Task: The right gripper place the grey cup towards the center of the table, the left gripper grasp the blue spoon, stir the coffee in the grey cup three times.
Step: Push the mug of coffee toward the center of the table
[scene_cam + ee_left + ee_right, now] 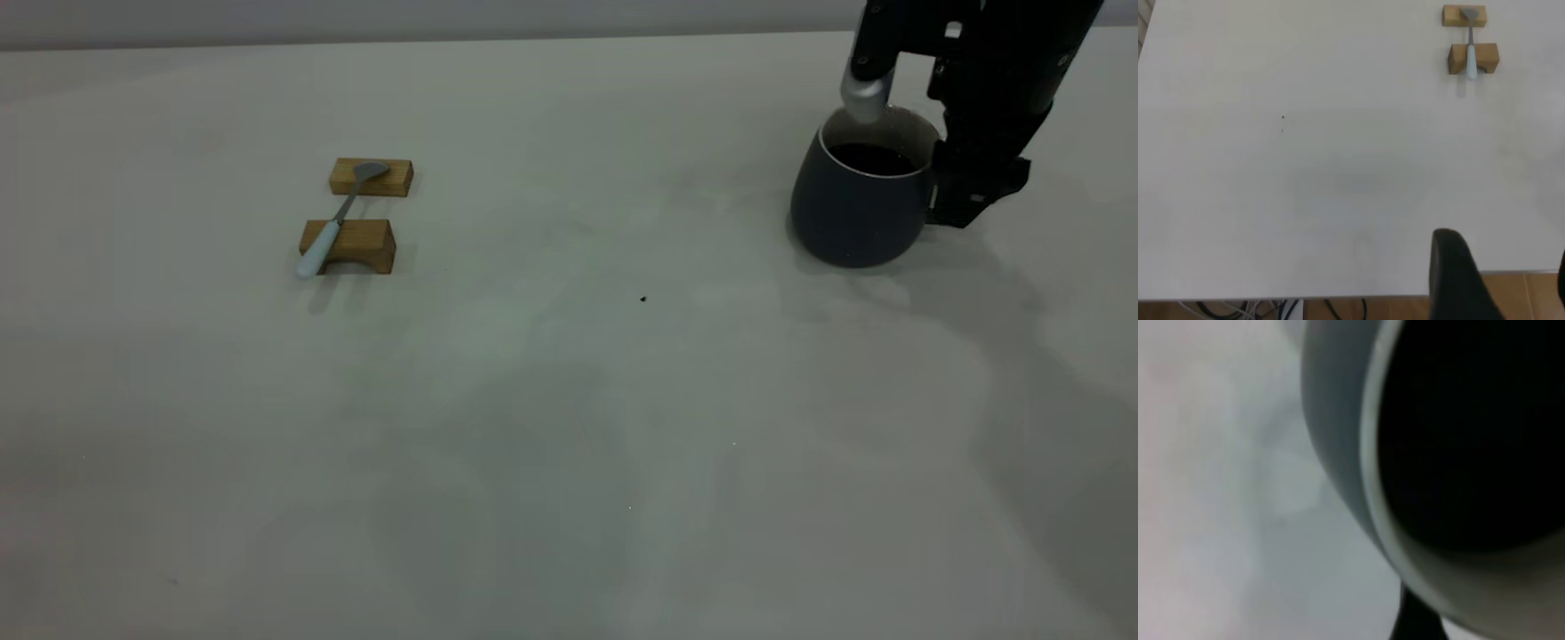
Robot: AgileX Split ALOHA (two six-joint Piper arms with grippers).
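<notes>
The grey cup (853, 209) stands on the table (569, 427) at the far right, with dark coffee (876, 158) inside. My right gripper (958, 197) is low against the cup's right side, where the handle is hidden behind it. In the right wrist view the cup (1338, 420) fills the frame, its white rim and the dark coffee (1465, 433) very close. The blue spoon (331, 233) lies across two wooden blocks at the left, also seen as the spoon (1470, 57) in the left wrist view. My left gripper (1503, 250) hangs open over the table's edge, far from the spoon.
Two brown wooden blocks (371, 176) (348, 246) carry the spoon, bowl on the far one, handle over the near one. A tiny dark speck (643, 300) marks the table's middle. Cables (1271, 310) and a wooden floor show beyond the table edge.
</notes>
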